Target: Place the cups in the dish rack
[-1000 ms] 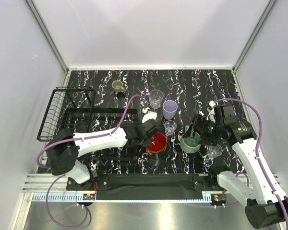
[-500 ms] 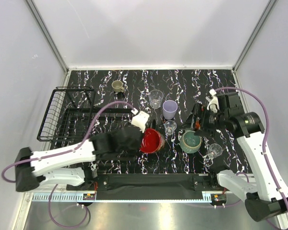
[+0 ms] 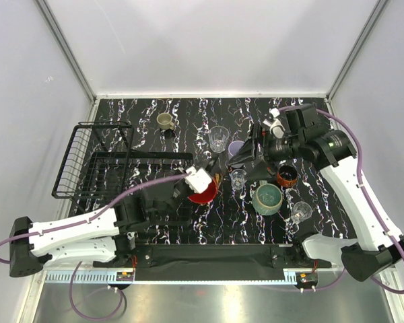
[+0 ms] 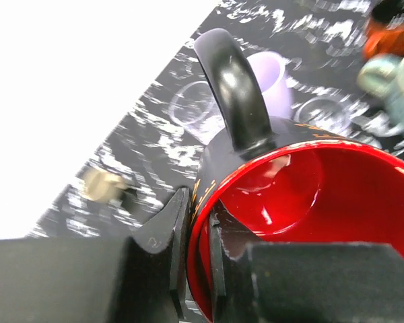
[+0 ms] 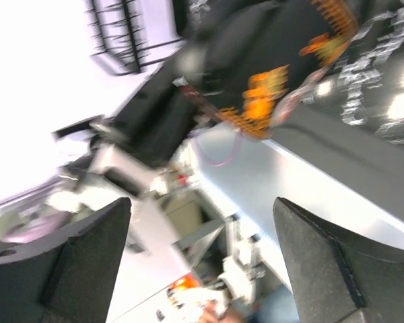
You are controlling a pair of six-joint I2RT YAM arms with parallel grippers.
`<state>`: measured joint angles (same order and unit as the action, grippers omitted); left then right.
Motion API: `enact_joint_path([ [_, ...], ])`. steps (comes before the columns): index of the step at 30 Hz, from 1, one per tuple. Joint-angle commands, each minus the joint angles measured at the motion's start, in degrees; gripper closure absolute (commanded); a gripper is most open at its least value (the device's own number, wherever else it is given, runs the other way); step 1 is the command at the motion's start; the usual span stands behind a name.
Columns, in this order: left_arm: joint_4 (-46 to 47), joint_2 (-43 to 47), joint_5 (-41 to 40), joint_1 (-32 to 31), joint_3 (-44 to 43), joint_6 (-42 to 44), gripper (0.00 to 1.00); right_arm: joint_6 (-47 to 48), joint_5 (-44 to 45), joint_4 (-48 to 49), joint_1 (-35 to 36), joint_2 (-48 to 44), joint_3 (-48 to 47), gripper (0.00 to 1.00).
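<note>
My left gripper [image 3: 196, 190] is shut on the rim of the red cup [image 3: 205, 196], which is black outside with a black handle [image 4: 237, 101]. One finger [image 4: 177, 235] is outside the wall and one inside, and the cup hangs tilted above the table, right of the dish rack [image 3: 94, 160]. My right gripper [image 3: 246, 160] is open and empty, raised over the lavender cup [image 3: 235, 146], which it partly hides. The teal mug [image 3: 267, 198] and the dark copper-rimmed mug [image 3: 287, 176] stand right of centre. The right wrist view is blurred and shows wide-apart fingers [image 5: 87, 259].
The olive-beige mug [image 3: 165, 121] stands at the back beside the rack. Clear glasses stand at the back centre [image 3: 219, 138], in the middle [image 3: 238, 178] and at the front right [image 3: 300, 211]. Grey walls enclose the table on three sides.
My left arm lifted the red cup off the table and drew it left. My right arm left the teal mug and swung back-left over the lavender cup, uncovering the dark mug.
</note>
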<state>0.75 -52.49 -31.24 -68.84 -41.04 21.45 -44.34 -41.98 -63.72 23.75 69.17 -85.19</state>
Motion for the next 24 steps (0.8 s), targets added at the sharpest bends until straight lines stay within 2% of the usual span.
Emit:
enact_joint_path([
  [1,19.98,4.23,1.52,-0.42,-0.54,17.82,1.00,-11.89,-8.02,6.31,1.74,0.97,-2.01,0.08],
  [3,27.67,5.20,7.14,-0.33,3.14,24.20,1.00,-15.50,-9.96,7.91,3.84,1.93,-1.39,0.09],
  [6,31.23,5.12,13.04,-0.33,5.27,30.64,1.00,-14.12,-9.79,5.29,6.75,4.83,-2.61,0.09],
  [9,31.24,4.59,14.89,-0.33,4.39,30.58,1.00,-12.53,-8.57,2.38,7.80,6.68,-2.88,0.09],
  [13,31.77,5.47,17.70,-1.90,4.56,31.80,1.00,-14.28,-9.35,4.74,8.42,6.51,0.89,0.11],
  [17,34.04,6.26,18.95,-3.93,6.05,36.20,1.00,-16.66,-10.14,7.73,8.42,6.33,3.01,0.17],
  [24,35.54,6.52,19.64,-4.46,6.41,36.91,1.00,-18.59,-11.19,9.40,8.51,7.56,3.45,0.29],
])
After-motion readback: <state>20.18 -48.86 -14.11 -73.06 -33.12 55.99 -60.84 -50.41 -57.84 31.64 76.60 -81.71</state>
